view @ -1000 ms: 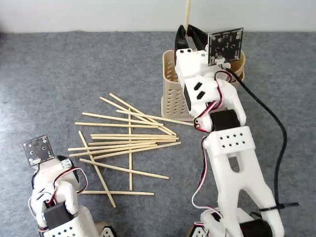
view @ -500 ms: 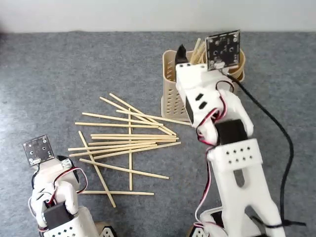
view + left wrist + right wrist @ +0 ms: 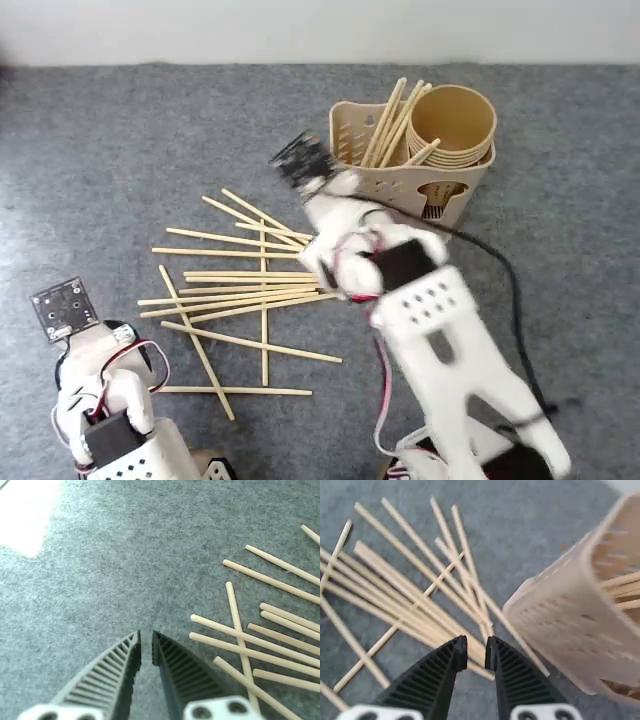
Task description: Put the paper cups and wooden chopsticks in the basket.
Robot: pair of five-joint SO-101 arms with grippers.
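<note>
Withdrawn from the basket [image 3: 400, 187] at upper right, the right gripper [image 3: 476, 644] hangs with jaws together, empty. The basket holds stacked paper cups [image 3: 458, 122] and several wooden chopsticks [image 3: 388, 118]. The loose chopsticks [image 3: 260, 277] lie centre-left. The left gripper [image 3: 146, 639] sits closed at lower left.

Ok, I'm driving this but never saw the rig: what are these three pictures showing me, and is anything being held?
Two robot arms sit at a grey table. The high view is a fixed camera looking down; the other two come from a camera on each arm's wrist, looking along its gripper. Loose wooden chopsticks lie on the table. The basket holds stacked paper cups and a few chopsticks. The left gripper, over bare table, and the right gripper, above the loose pile beside the basket, are both shut and hold nothing.
</note>
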